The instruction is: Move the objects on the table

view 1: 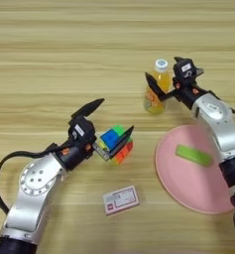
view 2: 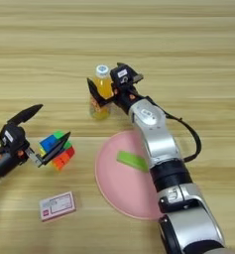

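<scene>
The left arm reaches in from the lower left, its black two-fingered left gripper [view 1: 110, 116] spread wide, while the right arm stretches from the lower right, its right gripper [view 1: 164, 74] likewise splayed open.

We get bright, even, warm light across the table [view 1: 49, 44], no harsh glare. Shadows are soft and short, hugging the left gripper [view 1: 103, 119] and the pink plate [view 1: 164, 171] rim. Both views look a bit soft, with slight blur on the right gripper [view 1: 169, 74].
</scene>
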